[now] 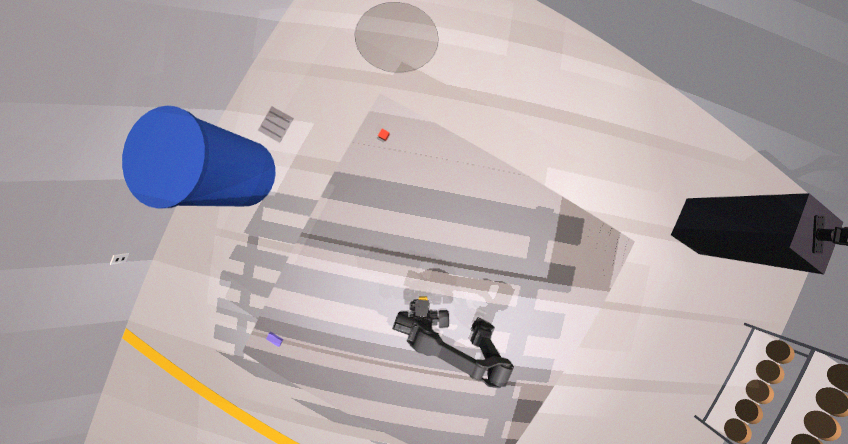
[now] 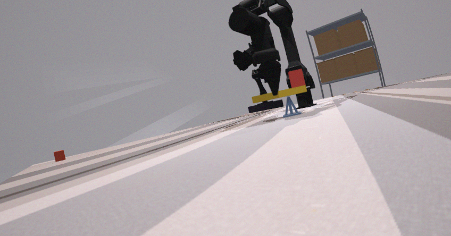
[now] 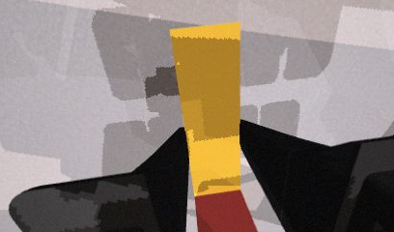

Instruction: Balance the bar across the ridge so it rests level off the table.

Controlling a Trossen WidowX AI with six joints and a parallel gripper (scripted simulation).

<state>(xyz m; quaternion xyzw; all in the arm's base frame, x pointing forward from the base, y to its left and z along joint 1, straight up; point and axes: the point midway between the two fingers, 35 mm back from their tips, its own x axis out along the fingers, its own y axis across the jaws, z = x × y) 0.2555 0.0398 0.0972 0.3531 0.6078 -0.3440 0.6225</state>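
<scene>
A yellow bar [image 1: 423, 298] [image 2: 260, 98] [image 3: 209, 87] is held above the table [image 2: 310, 176]. A red block [image 2: 296, 78] [image 3: 223, 213] sits on top of one end, the right end in the exterior view. My gripper [image 2: 275, 93] [image 3: 211, 130] is shut on the bar, left of the ridge in that view. The blue ridge [image 2: 289, 102] stands on the table under the bar, nearer the red block's end. Its top meets or nearly meets the bar's underside; I cannot tell if they touch. The bar looks roughly parallel to the table. The ridge is hidden in the top view.
A small red cube [image 1: 383, 134] [image 2: 59, 155] lies far from the arm. A small purple block [image 1: 274, 338] lies to the left in the top view. A blue cylinder [image 1: 166, 157], a black box [image 1: 737, 225] and a shelf rack [image 2: 343, 51] stand well away from the arm.
</scene>
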